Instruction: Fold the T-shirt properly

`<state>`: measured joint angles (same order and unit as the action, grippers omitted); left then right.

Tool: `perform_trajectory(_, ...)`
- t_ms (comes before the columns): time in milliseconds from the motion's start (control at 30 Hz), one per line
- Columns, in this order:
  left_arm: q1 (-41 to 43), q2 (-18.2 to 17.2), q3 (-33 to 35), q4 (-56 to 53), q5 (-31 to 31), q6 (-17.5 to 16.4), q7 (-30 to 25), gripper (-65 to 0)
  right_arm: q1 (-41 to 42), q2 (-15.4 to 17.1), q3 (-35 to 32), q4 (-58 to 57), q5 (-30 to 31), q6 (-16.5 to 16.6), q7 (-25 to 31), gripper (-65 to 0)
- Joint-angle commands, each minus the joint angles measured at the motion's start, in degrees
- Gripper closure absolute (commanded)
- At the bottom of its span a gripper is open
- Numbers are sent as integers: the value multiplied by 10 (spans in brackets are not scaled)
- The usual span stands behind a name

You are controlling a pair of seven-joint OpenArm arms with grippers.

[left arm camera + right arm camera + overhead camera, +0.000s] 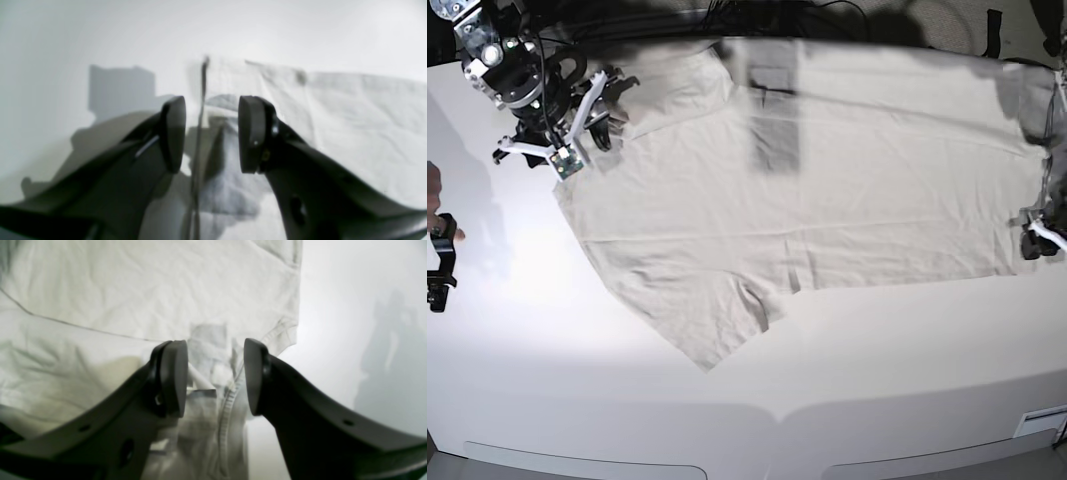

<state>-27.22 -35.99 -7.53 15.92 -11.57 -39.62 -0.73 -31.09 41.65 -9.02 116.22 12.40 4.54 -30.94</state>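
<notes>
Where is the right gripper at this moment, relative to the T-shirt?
In the base view the right gripper is at the far left, over the T-shirt near its upper-left sleeve, jaws open.

Plain pale beige T-shirt (847,190); white tabletop (877,390); dark grey gripper (211,133) fingers.

Base view looks down from high over the whole tabletop (847,360); both wrist views sit close behind their jaws, sharing the T-shirt (827,190).

The T-shirt (847,200) is thin, wrinkly cloth, the table (877,390) is smooth and shiny, and the gripper pads (173,376) look dull black.
</notes>
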Motion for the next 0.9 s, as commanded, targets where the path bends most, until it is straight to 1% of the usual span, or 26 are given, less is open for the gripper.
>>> perform_trajectory(0, -24, -9, -2, -7, 14, -4, -25, -238, 1, 7, 4, 9, 0, -3, 8, -276)
perform_trajectory(67, -33, 0, -2, -30, 50, 23, -45, -236, 1, 7, 4, 9, 0, -3, 8, -276)
perform_trajectory(167, -34, 10, -2, -43, 77, 45, -69, -220, 1, 7, 4, 9, -2, -3, 8, -276)
perform_trajectory(300, -34, 19, -2, -43, 77, 42, -56, -206, 1, 7, 4, 9, -4, -3, 9, -276)
perform_trajectory(433, -34, 20, -2, -43, 75, 7, -21, -63, 2, 7, 4, 9, -4, -3, 18, -276)
perform_trajectory(500, -34, 21, -2, -43, 71, 3, 2, -7, 4, 7, 4, 9, -4, -3, 22, -276)
perform_trajectory(567, -34, 23, -2, -43, 59, 4, 26, 0, 10, 8, 4, 9, -4, -3, 24, -276)
perform_trajectory(633, -34, 23, -2, -43, 45, 3, 34, 0, 18, 7, 4, 9, -3, -3, 30, -276)
perform_trajectory(733, -34, 23, -2, -43, 21, 4, 33, 0, 22, 7, 4, 9, -4, -3, 76, -276)
perform_trajectory(800, -34, 23, -2, -43, 3, 4, 17, 0, 27, 7, 4, 9, -4, -3, 123, -276)
perform_trajectory(867, -32, 23, -2, -43, -10, 3, 6, 0, 38, 7, 4, 9, -4, -5, 149, -276)
